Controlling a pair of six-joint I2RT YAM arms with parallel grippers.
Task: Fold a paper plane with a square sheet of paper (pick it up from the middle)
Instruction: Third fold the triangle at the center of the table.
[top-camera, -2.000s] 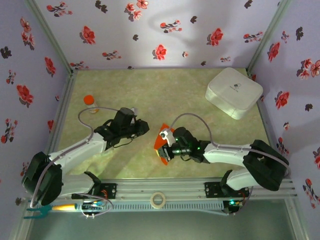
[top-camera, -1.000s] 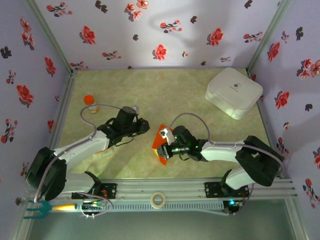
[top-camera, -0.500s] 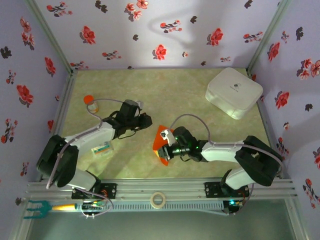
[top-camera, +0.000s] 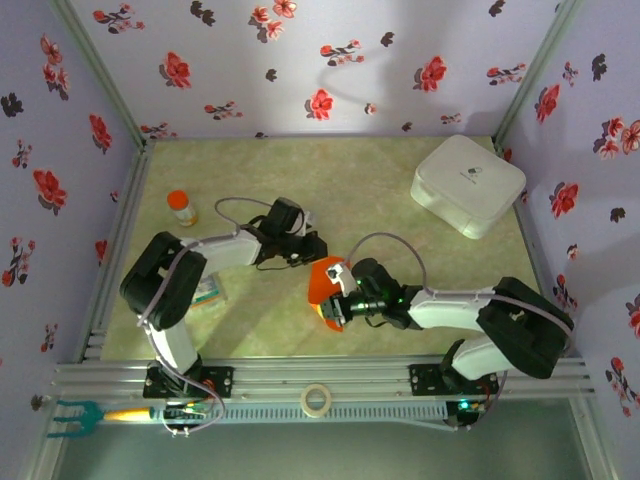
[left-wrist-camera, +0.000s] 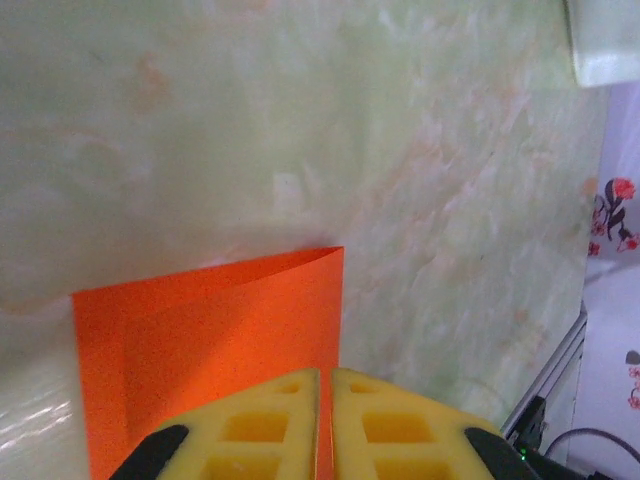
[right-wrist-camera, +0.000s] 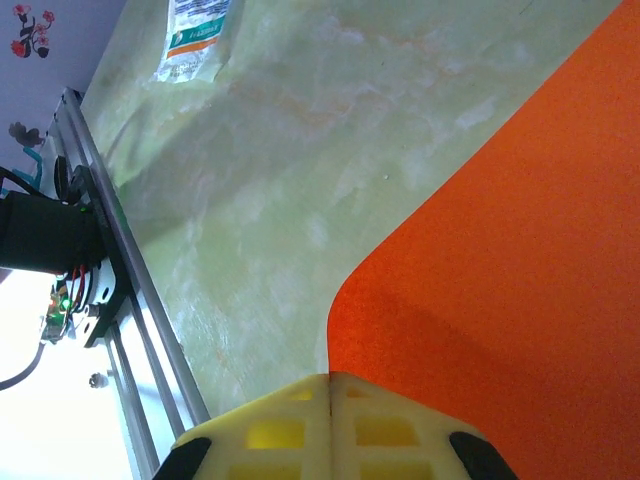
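A white plastic case with round corners (top-camera: 468, 184) sits on the green marbled table (top-camera: 350, 180). Far to the left of the case stands a small bottle with an orange cap (top-camera: 181, 207). A small printed packet (top-camera: 208, 292) lies flat, left of the case and nearer.

My white arms (top-camera: 215, 250) have black joints and looping grey cables (top-camera: 385, 238); left gripper (left-wrist-camera: 325, 375) and right gripper (right-wrist-camera: 330, 380) carry yellow, pocketed fingers (left-wrist-camera: 250, 430).
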